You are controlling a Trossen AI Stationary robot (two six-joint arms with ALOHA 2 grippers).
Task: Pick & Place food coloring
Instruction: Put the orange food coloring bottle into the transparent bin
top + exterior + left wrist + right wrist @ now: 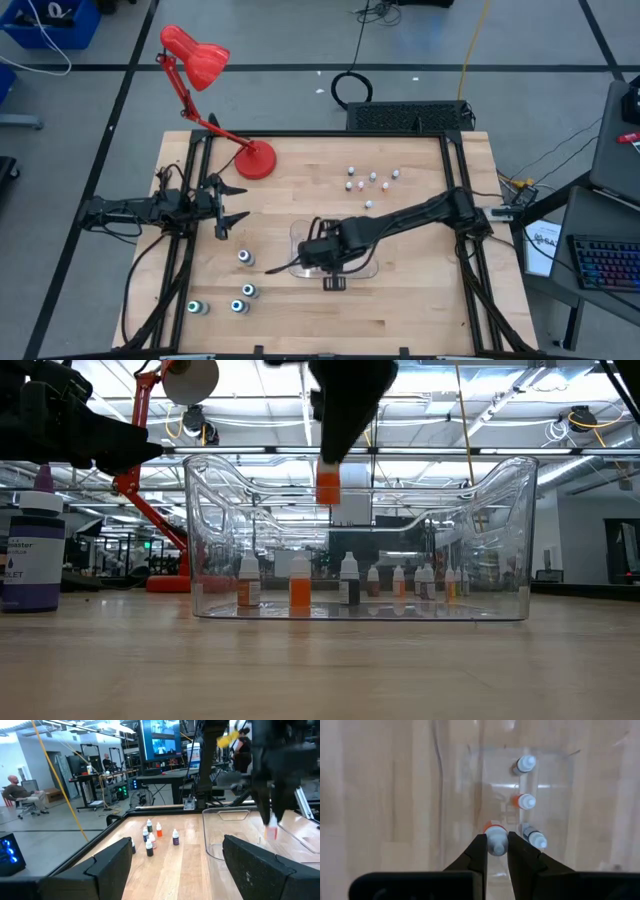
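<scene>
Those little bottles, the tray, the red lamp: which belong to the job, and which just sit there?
Part of the job:
- small bottles waiting on the table
- orange bottle held by the right gripper
- clear tray with three bottles inside

Just lying about:
- red lamp
- keyboard

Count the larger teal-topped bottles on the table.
4, all on the left arm's side of the clear tray: one bottle nearest it, another farther out, two by the table edge.
</scene>
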